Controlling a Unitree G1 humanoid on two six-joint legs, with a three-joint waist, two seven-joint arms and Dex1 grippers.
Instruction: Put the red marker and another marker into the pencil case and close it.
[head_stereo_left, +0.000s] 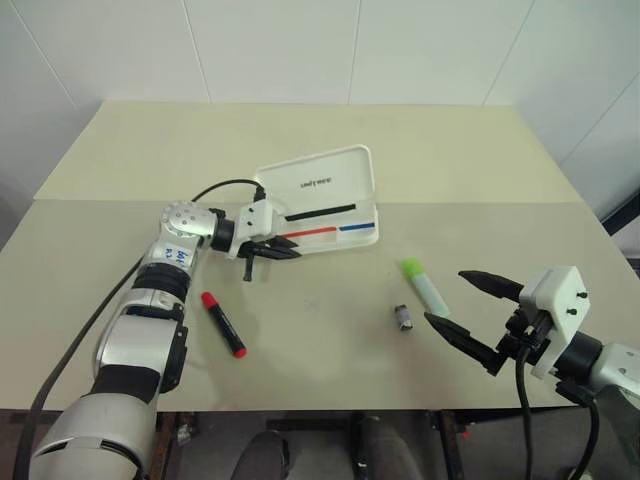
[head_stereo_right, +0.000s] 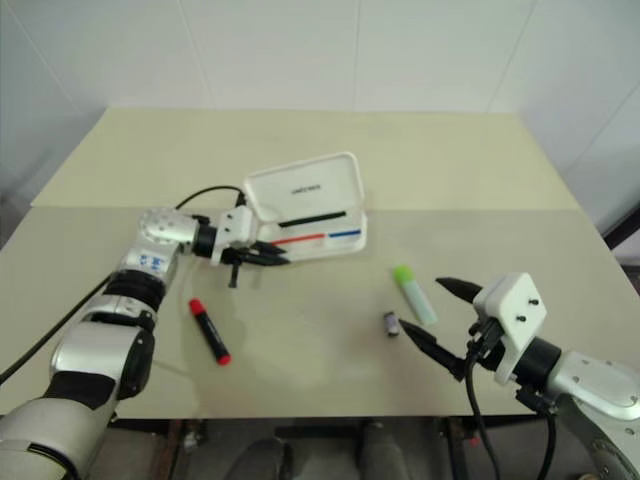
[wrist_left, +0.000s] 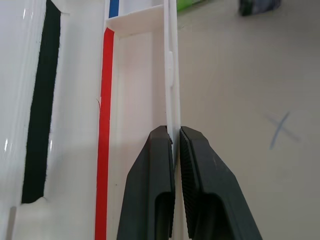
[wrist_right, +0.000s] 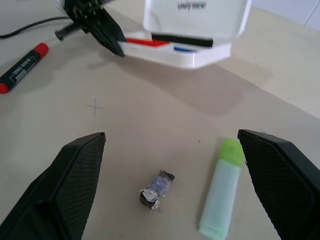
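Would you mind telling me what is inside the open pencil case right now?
The pencil case holds no markers; a red and a blue stripe and a divider show inside. Its raised lid carries a black strip. The left gripper covers its near-left corner.

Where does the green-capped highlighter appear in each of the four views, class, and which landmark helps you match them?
Left eye view: highlighter right of centre, before the open right gripper.
Right eye view: highlighter right of centre on the table.
Left wrist view: a green sliver at the top edge.
Right wrist view: highlighter low, right of centre.
Shared landmark: the open pencil case.
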